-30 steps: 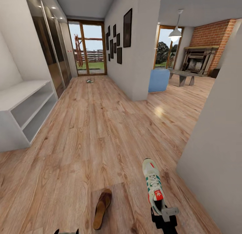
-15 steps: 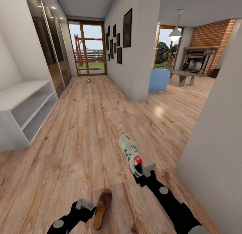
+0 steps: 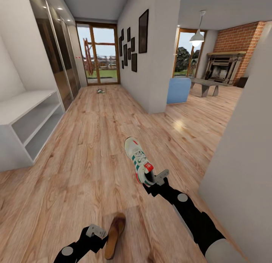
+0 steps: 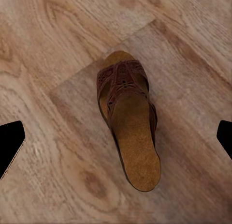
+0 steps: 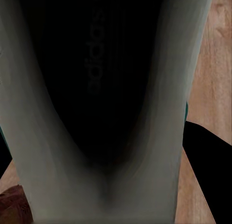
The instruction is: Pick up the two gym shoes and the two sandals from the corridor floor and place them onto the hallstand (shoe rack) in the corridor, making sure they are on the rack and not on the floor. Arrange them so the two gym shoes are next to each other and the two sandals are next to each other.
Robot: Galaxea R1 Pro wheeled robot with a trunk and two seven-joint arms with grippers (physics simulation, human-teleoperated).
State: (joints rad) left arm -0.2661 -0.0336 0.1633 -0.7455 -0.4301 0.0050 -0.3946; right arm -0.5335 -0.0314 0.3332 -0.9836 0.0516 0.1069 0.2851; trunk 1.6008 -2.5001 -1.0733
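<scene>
My right gripper [image 3: 156, 181] is shut on the heel of a cream gym shoe [image 3: 139, 162] with green stripes and a red tongue patch. It holds the shoe above the corridor floor [image 3: 94, 153], toe pointing away from me. The shoe's dark inside [image 5: 96, 88] takes up most of the right wrist view. A brown sandal [image 3: 115, 234] lies flat on the planks near me. My left gripper [image 3: 96, 232] hovers at its left side, open. In the left wrist view the sandal [image 4: 128, 122] lies between the spread black fingertips [image 4: 12, 141]. The pale hallstand [image 3: 26, 121] stands against the left wall.
A small pale and green thing [image 3: 100, 91] lies on the floor by the far glass door, too small to identify. A white wall corner [image 3: 234, 172] stands close on my right. Mirrored wardrobe doors [image 3: 56, 55] line the left wall. A blue chair [image 3: 178, 90] stands past the corridor opening.
My right arm has lifted the gym shoe and carried it forward and to the left. My left arm has come into view beside the sandal.
</scene>
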